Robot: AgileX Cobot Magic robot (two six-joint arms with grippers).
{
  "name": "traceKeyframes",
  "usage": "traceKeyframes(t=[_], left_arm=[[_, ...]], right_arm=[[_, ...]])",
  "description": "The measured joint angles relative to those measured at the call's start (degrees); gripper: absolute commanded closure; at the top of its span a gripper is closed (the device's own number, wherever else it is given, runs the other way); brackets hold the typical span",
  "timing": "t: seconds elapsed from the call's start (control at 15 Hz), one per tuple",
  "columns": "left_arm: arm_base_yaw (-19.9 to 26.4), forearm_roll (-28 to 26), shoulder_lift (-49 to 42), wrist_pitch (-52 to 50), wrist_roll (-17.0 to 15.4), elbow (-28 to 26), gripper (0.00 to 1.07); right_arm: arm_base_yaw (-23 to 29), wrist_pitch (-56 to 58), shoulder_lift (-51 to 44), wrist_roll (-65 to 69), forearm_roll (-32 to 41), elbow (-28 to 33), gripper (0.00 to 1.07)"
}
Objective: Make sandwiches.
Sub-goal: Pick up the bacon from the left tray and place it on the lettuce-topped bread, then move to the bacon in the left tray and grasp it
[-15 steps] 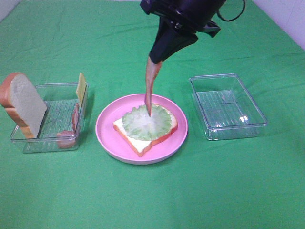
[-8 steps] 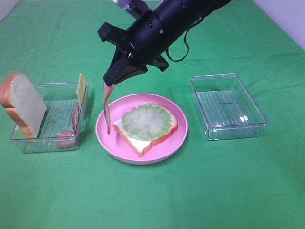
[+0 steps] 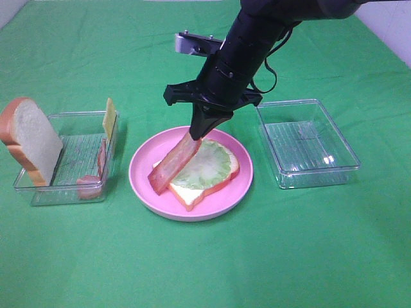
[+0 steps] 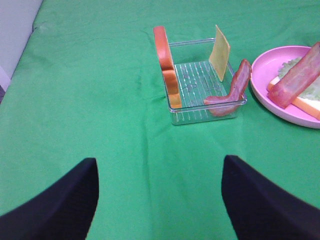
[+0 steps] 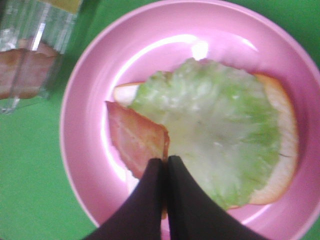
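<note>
Swung back above the round pink plate [image 3: 138,176], the black right gripper [image 3: 196,133] clamps a reddish-brown toy bacon strip [image 3: 174,163], now slanting off the light green lettuce [image 3: 212,163] on the white bread slice [image 3: 186,191]; released here, it could slide onto the plate.

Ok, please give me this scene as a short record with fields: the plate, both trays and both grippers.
plate: pink, in the middle; holds bread with lettuce on top
right gripper: shut on bacon, above the plate
bacon: slanted, lower end down by the bread's left edge
left tray: spare bread leaning, cheese upright, spare bacon
right tray: clear, right of the plate
left gripper: open, holds nothing, over the cloth
</note>
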Motion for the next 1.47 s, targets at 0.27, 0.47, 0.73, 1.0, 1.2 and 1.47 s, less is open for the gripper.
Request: traceKeyframes(t=[0.27, 0.47, 0.73, 1.0, 1.2, 1.47], left_arm=[[0.00, 0.00, 0.00, 0.00, 0.00, 0.00, 0.39], [0.00, 0.00, 0.00, 0.00, 0.00, 0.00, 0.39], [0.00, 0.00, 0.00, 0.00, 0.00, 0.00, 0.39], [0.00, 0.00, 0.00, 0.00, 0.00, 0.00, 0.39], [0.00, 0.00, 0.00, 0.00, 0.00, 0.00, 0.39], [0.00, 0.00, 0.00, 0.00, 0.00, 0.00, 0.39]], right_arm=[[0.00, 0.17, 0.00, 6.07, -7.33, 0.00, 0.76], [0.00, 1.72, -0.11, 6.19, -8.14, 0.00, 0.33], [0.00, 10.77, -3.84, 6.59, -14.90, 0.00, 0.33], [0.00, 15.24, -11.80, 9.40, -18.91, 0.00, 0.34], [0.00, 15.36, -23.66, 11.63, -19.82, 4.53, 0.34], [0.00, 15.47, -35.98, 11.75, -19.82, 14.67, 0.34]])
